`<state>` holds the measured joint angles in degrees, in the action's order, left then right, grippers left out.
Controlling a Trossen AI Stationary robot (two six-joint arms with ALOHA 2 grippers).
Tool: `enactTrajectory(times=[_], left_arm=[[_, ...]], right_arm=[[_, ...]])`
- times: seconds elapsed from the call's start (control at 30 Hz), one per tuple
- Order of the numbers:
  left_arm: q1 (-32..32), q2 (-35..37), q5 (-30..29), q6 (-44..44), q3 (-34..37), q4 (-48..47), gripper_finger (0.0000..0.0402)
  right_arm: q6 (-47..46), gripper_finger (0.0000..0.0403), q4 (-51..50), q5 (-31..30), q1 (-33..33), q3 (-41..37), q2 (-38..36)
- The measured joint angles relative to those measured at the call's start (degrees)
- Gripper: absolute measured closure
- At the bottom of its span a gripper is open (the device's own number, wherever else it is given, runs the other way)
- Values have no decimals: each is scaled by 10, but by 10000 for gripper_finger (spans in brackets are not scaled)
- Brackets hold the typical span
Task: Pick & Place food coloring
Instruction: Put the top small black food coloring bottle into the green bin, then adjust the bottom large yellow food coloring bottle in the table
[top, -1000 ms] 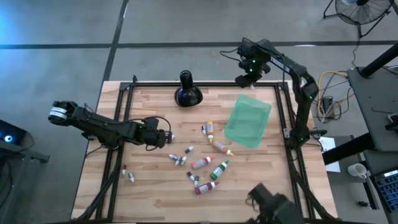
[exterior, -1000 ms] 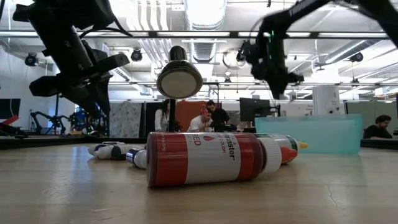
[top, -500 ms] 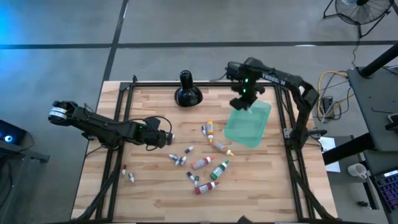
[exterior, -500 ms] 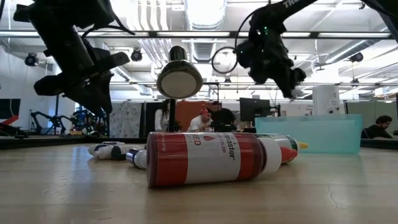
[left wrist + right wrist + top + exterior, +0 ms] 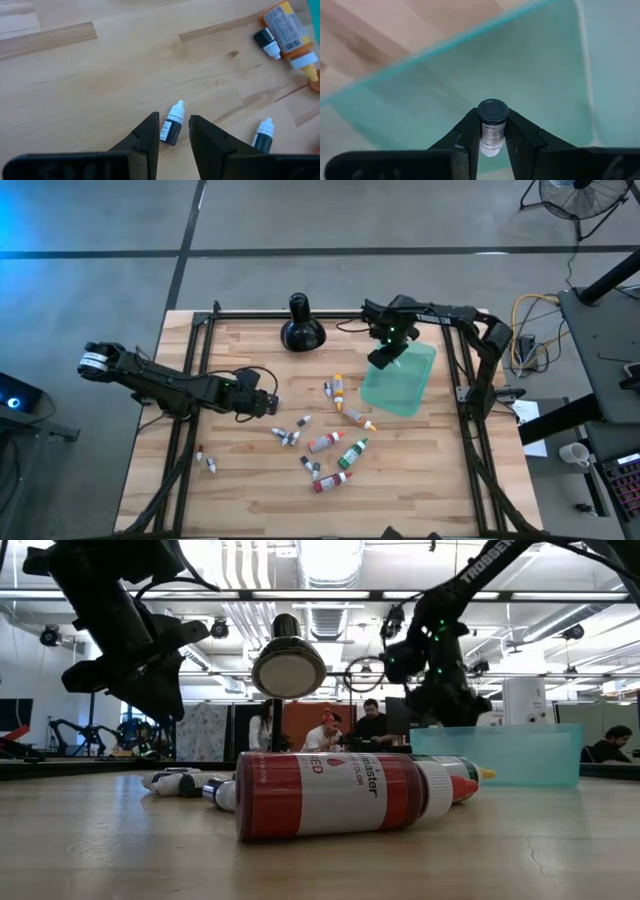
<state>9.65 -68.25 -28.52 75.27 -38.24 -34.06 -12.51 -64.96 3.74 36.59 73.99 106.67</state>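
Landmark: teal bin (image 5: 400, 378) on the wooden table (image 5: 240, 480).

Right gripper (image 5: 492, 145) is clenched on a small vial (image 5: 491, 126), dark end pointing back toward the wrist and its long axis running along the fingers. It hangs over the bin's rim on the side toward the black long-necked object (image 5: 300, 326); the wrist view shows the bin floor directly beyond the vial. Judgement: the drop turns on this one relation, the vial over the bin's open top and inside the rim line. The margin at that edge looks thin.

Left gripper (image 5: 174, 131) hovers well away from the bin, fingers slightly parted and empty, straddling a tiny dark vial (image 5: 172, 127) lying flat on the table with its white tip pointing away from the wrist. A second vial (image 5: 262, 136) lies just beside it.

The remaining food coloring bottles (image 5: 330, 443) are scattered on the table beside the bin, between it and the left gripper. Nothing stands between the right gripper and the bin.
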Motion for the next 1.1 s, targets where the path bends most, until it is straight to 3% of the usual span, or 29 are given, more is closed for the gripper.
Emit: enactTrajectory(times=[0.27, 0.67, 0.83, 1.1], left_arm=[[1, 0, 5, 1, 0, 14, 321], [1, 0, 5, 1, 0, 17, 321], [1, 0, 5, -24, 0, 21, 321], [1, 0, 4, -95, 0, 27, 321]], right_arm=[[9, 303, 6, -102, -2, -20, -2], [53, 194, 10, -125, -26, 9, -53], [83, 184, 15, -81, -84, 15, -105], [66, 188, 26, -77, -246, 14, -145]])
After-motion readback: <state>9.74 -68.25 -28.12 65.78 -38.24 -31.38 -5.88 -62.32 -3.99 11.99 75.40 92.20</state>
